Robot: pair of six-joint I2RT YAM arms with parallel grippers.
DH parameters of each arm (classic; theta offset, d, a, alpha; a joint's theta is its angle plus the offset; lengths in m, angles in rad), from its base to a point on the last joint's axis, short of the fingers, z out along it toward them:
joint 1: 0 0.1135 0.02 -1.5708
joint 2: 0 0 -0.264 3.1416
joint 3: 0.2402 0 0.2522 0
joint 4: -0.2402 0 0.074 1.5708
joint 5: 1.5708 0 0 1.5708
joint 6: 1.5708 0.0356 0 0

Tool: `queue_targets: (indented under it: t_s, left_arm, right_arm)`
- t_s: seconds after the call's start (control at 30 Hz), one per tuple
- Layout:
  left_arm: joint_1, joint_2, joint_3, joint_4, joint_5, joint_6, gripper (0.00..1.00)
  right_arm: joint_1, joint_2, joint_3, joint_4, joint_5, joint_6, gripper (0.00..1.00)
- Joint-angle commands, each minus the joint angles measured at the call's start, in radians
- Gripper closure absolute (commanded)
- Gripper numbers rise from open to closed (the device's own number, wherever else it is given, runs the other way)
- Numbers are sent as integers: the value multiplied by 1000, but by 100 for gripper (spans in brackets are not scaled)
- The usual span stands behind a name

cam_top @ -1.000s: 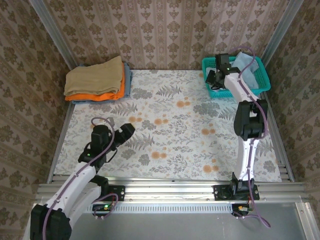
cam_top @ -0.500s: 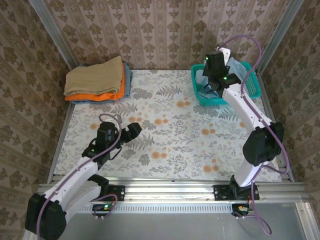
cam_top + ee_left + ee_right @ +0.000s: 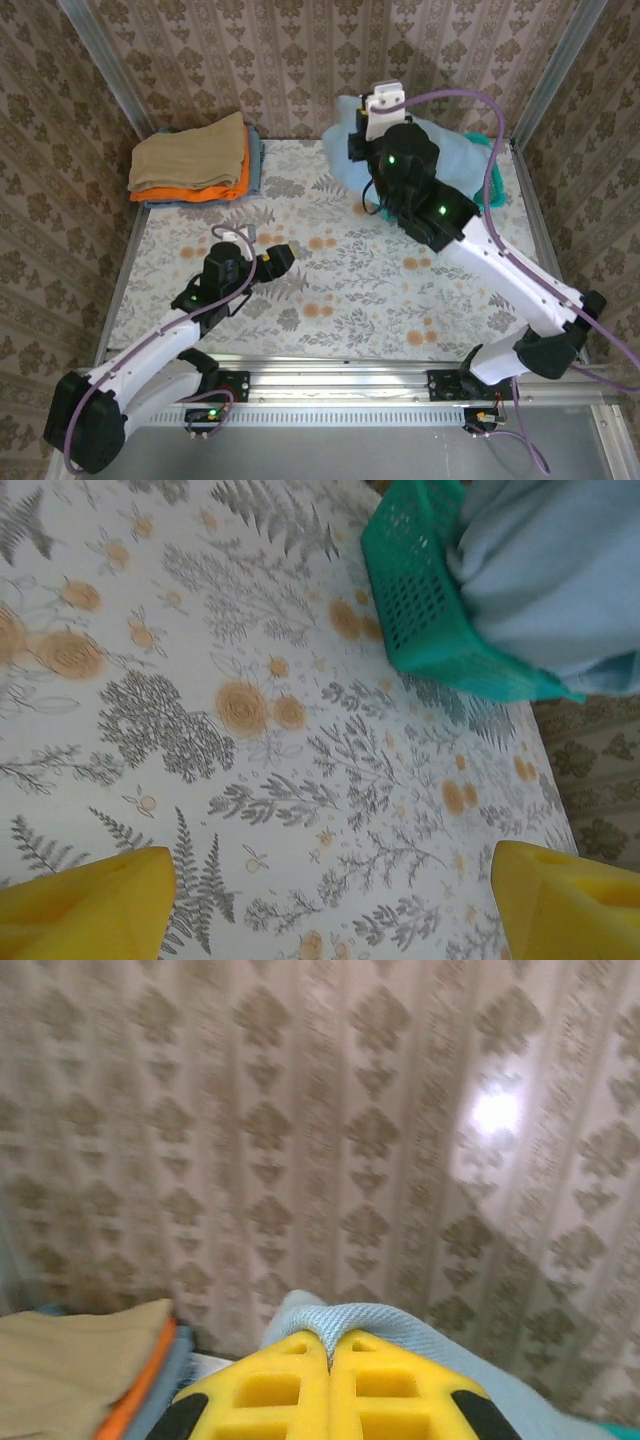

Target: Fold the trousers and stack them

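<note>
**Firmly clamped trousers held high at the back of the table**

Top view and both wrist views of one moment. The right gripper (image 3: pixel 330 1348) had its two yellow fingers pressed together with no gap. A fold of the pale blue trousers (image 3: pixel 452 160) was pinched between the tips and arched over them in the right wrist view. From above, the cloth spread to both sides of this gripper and hung below it, close to the patterned back wall (image 3: pixel 400 1110). The lower part of the cloth was bunched in the teal basket (image 3: pixel 425 605), which stood below the right gripper and a little to its right, with its rim showing past the cloth. Whether the basket rested flat or tilted could not be told.

Well to the left of the right gripper lay a folded stack. The tan garment (image 3: pixel 190 152) was on top, the orange garment (image 3: pixel 205 190) lay directly beneath it, and a grey-blue layer (image 3: pixel 256 158) lay at the bottom.

The left gripper (image 3: pixel 275 258) hovered low over the flowered table (image 3: pixel 340 290), with its fingers (image 3: pixel 90 905) spread wide apart and nothing between them. The basket and the cloth spilling from it lay ahead of this gripper and to its right, well apart from it. Bare table surface lay directly under its fingers.
</note>
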Motion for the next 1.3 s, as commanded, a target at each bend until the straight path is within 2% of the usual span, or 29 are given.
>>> queue_targets:
  t_s: [0.0, 0.07, 0.13, 0.17, 0.27, 0.3, 0.4, 0.47, 0.5, 0.57, 0.6, 0.67, 0.73, 0.83, 0.93, 1.03, 1.1, 1.2, 1.27]
  left_arm:
    - [-4, -73, -28, 21, -97, 24, 17]
    - [-1, -114, -24, -21, -137, 29, 14]
    - [5, -154, -25, -58, -168, 36, 11]
    - [8, -168, -25, -73, -181, 35, 10]
    - [26, -187, -29, -97, -183, 49, 8]
    - [33, -186, -31, -100, -180, 54, 7]
    - [47, -173, -33, -89, -168, 66, 5]
    - [48, -145, -13, -91, -154, 98, 4]
    - [47, -122, 6, -99, -145, 122, 3]
    - [35, -55, 58, -129, -137, 160, 0]
    - [20, -11, 92, -152, -147, 180, 0]
    - [-32, 87, 166, -193, -187, 231, 0]
    - [-129, 210, 256, -245, -279, 289, 0]
    - [-252, 405, 404, -328, -383, 380, 0]
    - [-344, 567, 533, -371, -459, 464, 0]
    - [-388, 680, 640, -360, -460, 541, 0]
    - [-404, 755, 722, -349, -451, 588, 0]
    - [-405, 914, 888, -427, -462, 632, 0]
    - [-406, 995, 957, -459, -465, 655, 6]
  right_arm:
    - [56, -91, -50, 56, -79, 31, 100]
    - [71, -79, -72, -64, -156, 135, 98]
    - [81, -48, -85, -195, -310, 227, 74]
    - [90, -46, -108, -221, -348, 242, 63]
    - [112, -84, -209, -247, -403, 319, 55]
    - [113, -117, -255, -246, -420, 348, 50]
    - [111, -224, -394, -237, -428, 397, 39]
    - [94, -272, -448, -281, -318, 406, 35]
    - [57, -290, -468, -316, -257, 423, 33]
    - [-78, -299, -477, -423, -193, 520, 32]
    - [-182, -293, -483, -483, -182, 572, 30]
    - [-366, -273, -522, -513, -229, 629, 29]
    - [-535, -235, -564, -494, -265, 652, 27]
    - [-723, -158, -583, -452, -395, 657, 25]
    - [-864, -47, -559, -447, -523, 634, 24]
    - [-943, 83, -521, -421, -642, 587, 22]
    - [-966, 143, -498, -420, -653, 559, 19]
    - [-1009, 229, -463, -404, -750, 544, 22]
    - [-1017, 266, -446, -392, -789, 539, 24]
